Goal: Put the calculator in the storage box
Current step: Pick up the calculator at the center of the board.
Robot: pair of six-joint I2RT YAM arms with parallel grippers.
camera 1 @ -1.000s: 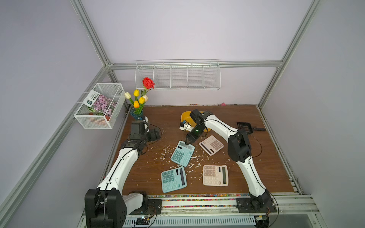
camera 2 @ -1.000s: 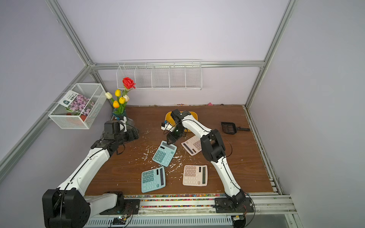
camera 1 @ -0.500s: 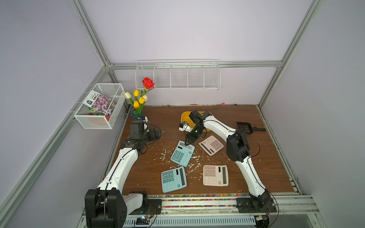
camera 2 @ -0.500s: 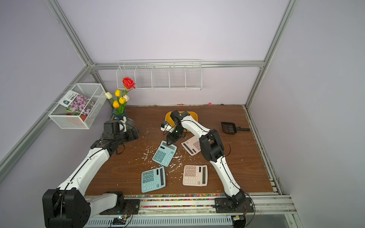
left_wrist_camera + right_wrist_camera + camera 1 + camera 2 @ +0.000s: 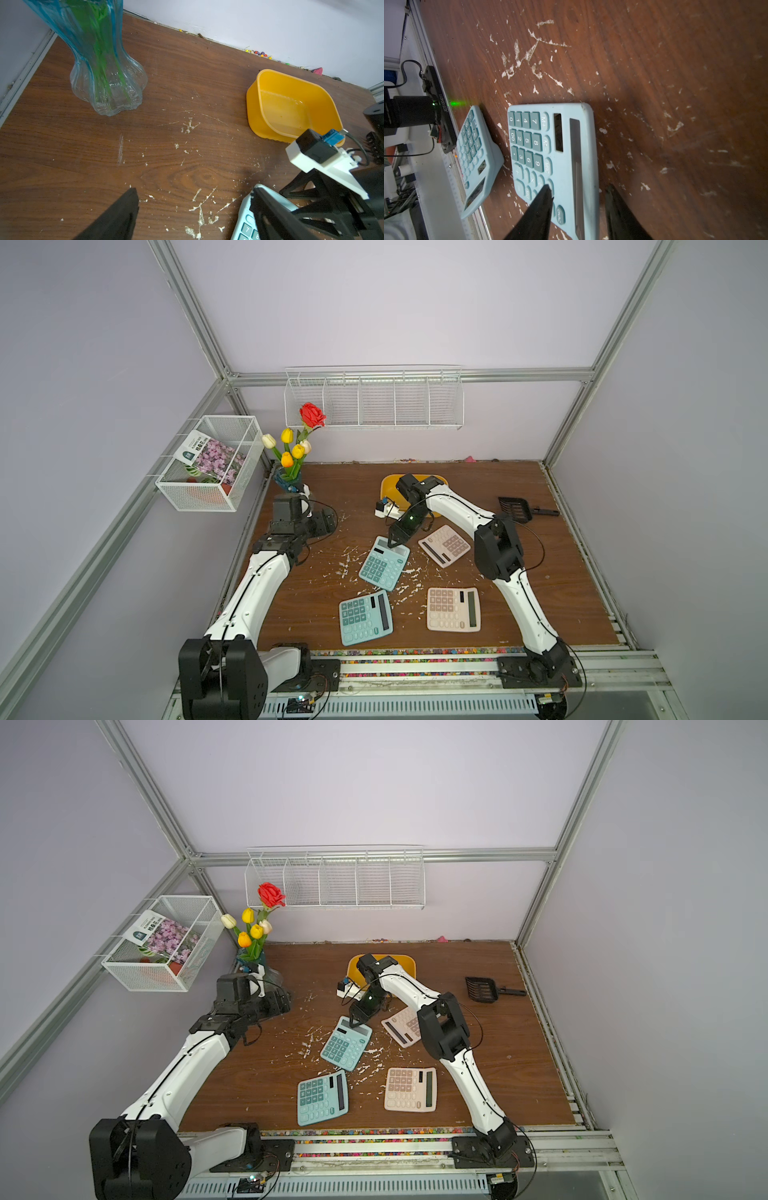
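Since the earlier frame our right gripper [image 5: 393,540] has dipped slightly toward the light-blue calculator [image 5: 382,568] and its fingers have drawn closer together; we see nothing else changed. Starting at the left, the wire-mesh basket [image 5: 208,489] hangs on the left wall, and the vase of flowers [image 5: 289,479] stands in the far left corner of the table [image 5: 561,572]. Our left gripper [image 5: 328,522] hangs just near of the vase, its fingers [image 5: 122,209] spread wide with nothing between them. Toward the middle, a second blue calculator [image 5: 365,617] lies at the near edge. The light-blue calculator lies flat and askew on the table among white flecks, near of the yellow storage box [image 5: 388,489] and apart from it. Our right gripper straddles that calculator's far, display-side edge: one finger [image 5: 542,207] sits over the keys and the other [image 5: 618,212] over bare wood just past the edge, with a gap showing, so they are not yet pinching it. Further right lie two pink calculators, one [image 5: 444,545] beside the gripper and one [image 5: 453,609] nearer, with a black scoop [image 5: 515,508] at the far right.
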